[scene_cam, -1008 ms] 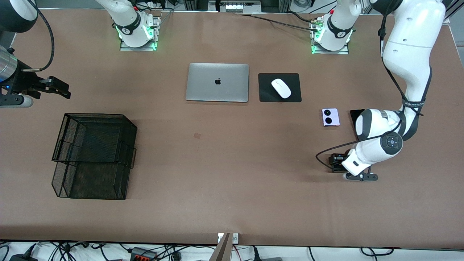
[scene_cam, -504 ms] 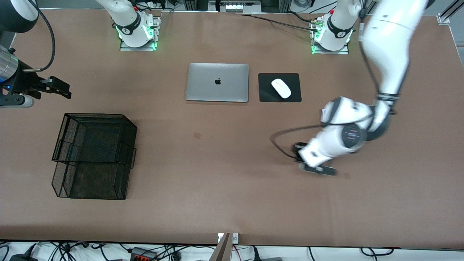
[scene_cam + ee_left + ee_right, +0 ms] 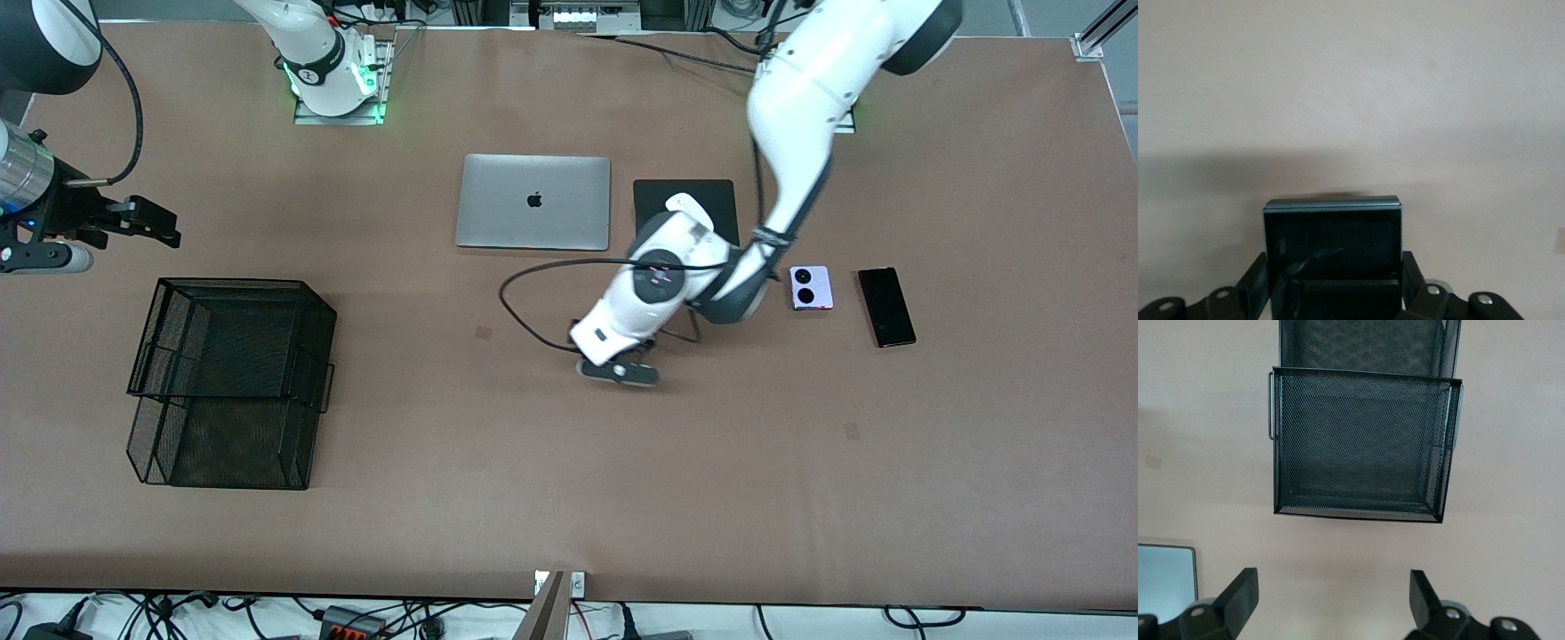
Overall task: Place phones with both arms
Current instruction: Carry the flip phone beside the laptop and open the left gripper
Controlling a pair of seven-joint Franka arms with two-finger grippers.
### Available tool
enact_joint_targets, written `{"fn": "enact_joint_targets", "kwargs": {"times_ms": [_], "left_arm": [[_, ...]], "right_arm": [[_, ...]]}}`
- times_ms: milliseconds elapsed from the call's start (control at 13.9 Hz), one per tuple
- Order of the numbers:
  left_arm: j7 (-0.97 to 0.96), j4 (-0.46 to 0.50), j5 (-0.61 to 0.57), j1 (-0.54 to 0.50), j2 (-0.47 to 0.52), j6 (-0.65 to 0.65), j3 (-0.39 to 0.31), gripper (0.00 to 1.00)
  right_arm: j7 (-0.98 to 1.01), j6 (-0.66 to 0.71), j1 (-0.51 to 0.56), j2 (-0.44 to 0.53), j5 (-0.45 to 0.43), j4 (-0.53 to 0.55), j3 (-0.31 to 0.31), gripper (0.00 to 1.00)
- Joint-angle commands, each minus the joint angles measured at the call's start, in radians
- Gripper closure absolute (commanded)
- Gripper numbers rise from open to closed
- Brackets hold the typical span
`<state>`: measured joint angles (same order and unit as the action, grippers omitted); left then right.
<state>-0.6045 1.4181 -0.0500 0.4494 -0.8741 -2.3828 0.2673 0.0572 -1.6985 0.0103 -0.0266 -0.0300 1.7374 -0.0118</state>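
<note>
Covering most of the black mouse pad (image 3: 702, 191) and all but a sliver of the white mouse (image 3: 686, 202), the left arm's forearm also hides most of its own fingers in the front view. The left wrist view shows the left gripper (image 3: 1333, 280), clenched on the small black flip phone (image 3: 1332, 247), whose lower edge runs out of that picture. The right arm is cut off at the front view's edge.

The closed silver laptop (image 3: 533, 202) lies beside the mouse pad, toward the right arm's end of the table. A two-tier black mesh tray (image 3: 233, 378) stands well apart at that same end, and the right wrist view looks down into its tiers. Nothing lies on the brown table (image 3: 498, 480) between the tray and the left gripper.

The lilac flip phone (image 3: 811, 287) rests lens side up just beside the left arm's elbow, and the long black slab phone (image 3: 885, 307) lies near it, toward the left arm's end. The held phone hangs over bare table, nearer the front camera than the laptop. The right gripper (image 3: 1331, 600) waits with its fingers (image 3: 1241, 592) spread wide over the table beside the tray.
</note>
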Motion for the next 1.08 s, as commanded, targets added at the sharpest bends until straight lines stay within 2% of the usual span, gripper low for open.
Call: {"fn": "enact_joint_targets", "kwargs": {"times_ms": [0, 72, 144, 216, 432, 504, 720, 792, 1008], "left_arm": [[-0.079, -0.045, -0.005, 0.052, -0.052, -0.077, -0.008, 0.68], [-0.084, -0.044, -0.013, 0.058, -0.06, -0.087, -0.008, 0.59], [-0.075, -0.044, -0.016, 0.055, -0.059, -0.087, -0.01, 0.32], [-0.072, -0.042, -0.017, 0.046, -0.051, -0.085, -0.011, 0.0], [-0.077, -0.03, -0.016, 0.038, -0.007, -0.058, -0.011, 0.0], [-0.078, -0.028, -0.016, 0.037, 0.024, 0.008, -0.013, 0.0], [-0.054, -0.033, -0.021, -0.013, 0.151, 0.32, -0.031, 0.0], [-0.023, -0.031, -0.028, -0.047, 0.174, 0.385, -0.033, 0.0], [0.176, -0.024, -0.151, -0.187, 0.265, 0.662, -0.03, 0.0]], "right_arm": [[-0.01, -0.01, 0.002, -0.003, 0.002, -0.001, 0.009, 0.0], [-0.008, -0.029, 0.004, -0.009, 0.002, 0.008, 0.009, 0.0], [-0.008, -0.038, 0.002, -0.009, 0.002, 0.019, 0.009, 0.0], [-0.008, -0.044, 0.002, -0.009, 0.002, 0.03, 0.009, 0.0], [-0.01, -0.061, -0.006, -0.016, 0.002, 0.036, 0.01, 0.0], [-0.01, -0.067, -0.03, -0.024, 0.002, 0.045, 0.009, 0.0], [-0.011, -0.075, -0.104, -0.056, 0.01, 0.04, 0.009, 0.0], [-0.011, -0.076, -0.125, -0.07, 0.039, 0.034, 0.009, 0.0], [-0.01, -0.113, -0.189, -0.153, 0.082, -0.012, 0.009, 0.0]]}}
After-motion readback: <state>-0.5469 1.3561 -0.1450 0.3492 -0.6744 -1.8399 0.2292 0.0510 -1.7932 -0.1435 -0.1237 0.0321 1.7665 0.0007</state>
